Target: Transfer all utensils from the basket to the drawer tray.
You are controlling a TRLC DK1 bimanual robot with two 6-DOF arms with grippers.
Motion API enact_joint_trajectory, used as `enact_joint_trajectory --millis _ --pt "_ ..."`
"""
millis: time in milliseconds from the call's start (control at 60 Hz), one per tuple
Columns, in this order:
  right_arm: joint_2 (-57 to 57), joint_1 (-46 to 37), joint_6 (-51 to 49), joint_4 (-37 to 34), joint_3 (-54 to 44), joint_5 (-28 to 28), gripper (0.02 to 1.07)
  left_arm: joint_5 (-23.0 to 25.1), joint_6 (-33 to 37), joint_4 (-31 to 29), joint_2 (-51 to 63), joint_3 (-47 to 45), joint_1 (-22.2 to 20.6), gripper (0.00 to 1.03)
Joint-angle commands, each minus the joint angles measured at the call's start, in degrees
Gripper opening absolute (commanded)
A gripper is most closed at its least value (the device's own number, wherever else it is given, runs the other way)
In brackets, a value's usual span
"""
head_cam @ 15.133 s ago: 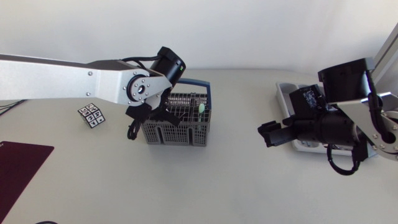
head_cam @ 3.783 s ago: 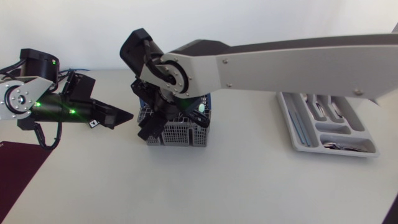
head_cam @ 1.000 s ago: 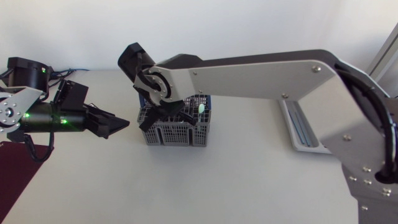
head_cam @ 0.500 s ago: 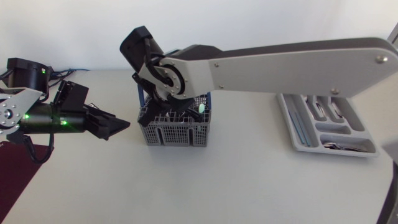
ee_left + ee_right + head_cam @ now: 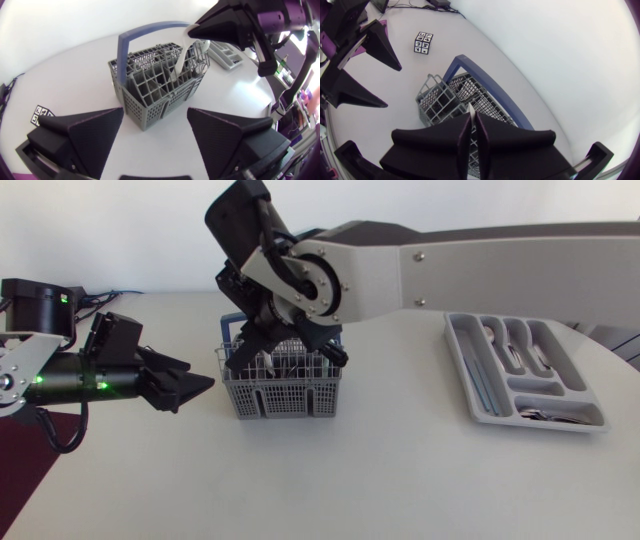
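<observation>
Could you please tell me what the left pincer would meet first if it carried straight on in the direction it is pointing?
Most likely the grey utensil basket: the open left pincer points at its near side wall, with nothing seen between them. Its height is hard to judge.

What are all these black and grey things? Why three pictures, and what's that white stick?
These are two robot arms at a table: the left arm and the right arm. One picture looks down from above; the other two come from cameras on each arm's wrist. On the table stand a grey cutlery basket with a blue handle and a grey drawer tray. The right tool pinches a white utensil over the basket. The left tool is open and empty, beside the basket.
</observation>
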Motion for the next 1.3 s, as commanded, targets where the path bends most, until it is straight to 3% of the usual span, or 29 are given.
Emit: enact_joint_trajectory --millis 0,267,717,1283 --pt "-1.79 0.35 -0.72 1.5 -1.53 0.03 0.12 0.49 0.8 0.4 0.03 -1.15 -0.74 0.89" --pt "0.24 0.26 1.3 2.47 -1.79 2.93 0.12 -1.18 0.45 1.1 1.0 -0.54 -3.64 0.89" --pt "2.87 1.41 3.5 7.92 -6.01 10.57 0.11 -1.26 0.27 2.51 3.02 -0.36 -3.99 0.89" --pt "4.19 1.41 7.45 7.04 -4.87 13.47 0.09 -1.18 0.62 6.29 5.66 -0.98 -5.75 0.91"
